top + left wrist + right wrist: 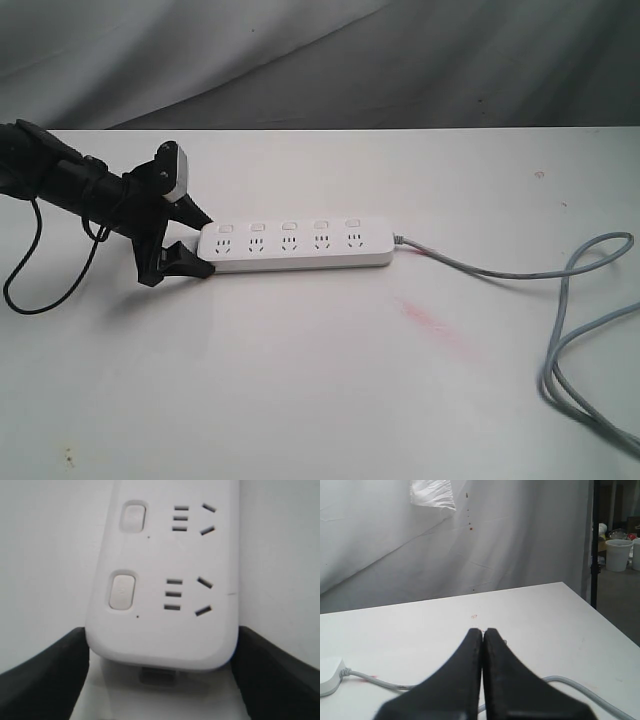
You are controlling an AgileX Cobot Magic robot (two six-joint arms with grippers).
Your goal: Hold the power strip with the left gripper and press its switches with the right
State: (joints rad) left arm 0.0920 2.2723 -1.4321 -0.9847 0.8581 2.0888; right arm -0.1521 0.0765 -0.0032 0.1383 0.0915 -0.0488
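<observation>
Five switches [289,226]: in a row on the power strip [295,245], one above each socket, all in plain sight.
Power strip: flat on the white table [300,400], mid-table, grey cord [560,300] trailing off to the right.
Left gripper [203,246]: at the strip's left end, fingers [45,680] clamped against both its sides.
Right gripper [483,640]: tips pressed together, holding nothing, over the table above the cord.

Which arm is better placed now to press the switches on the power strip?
Right. The left gripper clamps the end of the power strip, so it is occupied. The right gripper is shut and empty near the cord, free to press the switches.
</observation>
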